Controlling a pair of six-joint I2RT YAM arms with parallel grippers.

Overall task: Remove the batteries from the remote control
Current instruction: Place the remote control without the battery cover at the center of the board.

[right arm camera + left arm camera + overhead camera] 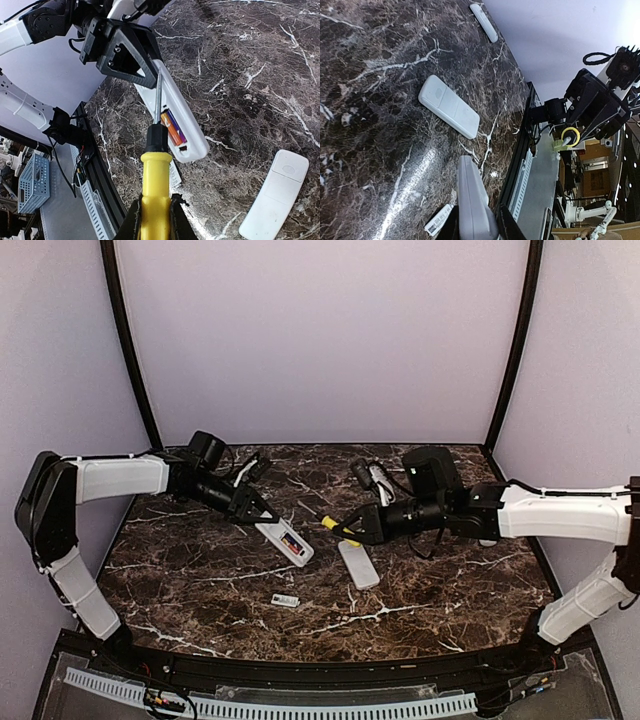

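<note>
The white remote control (285, 540) is held slanted above the marble, and my left gripper (254, 510) is shut on its far end. In the left wrist view the remote control (470, 195) runs out from between the fingers of the left gripper (476, 222). Its back compartment is open, with orange and purple batteries (172, 129) inside the remote control (192, 135). My right gripper (154, 212) is shut on the yellow-handled screwdriver (156, 180). The metal shaft reaches over the compartment's far end, beside the left gripper (125, 50). From above, the screwdriver (335, 527) sticks out of the right gripper (362, 526).
A second white remote (358, 563) lies face down just right of the held one. A small white cover (285, 600) rests nearer the front edge. Another white bar (484, 22) lies farther off. Purple walls enclose the table, and a black rail (300, 680) runs along the front.
</note>
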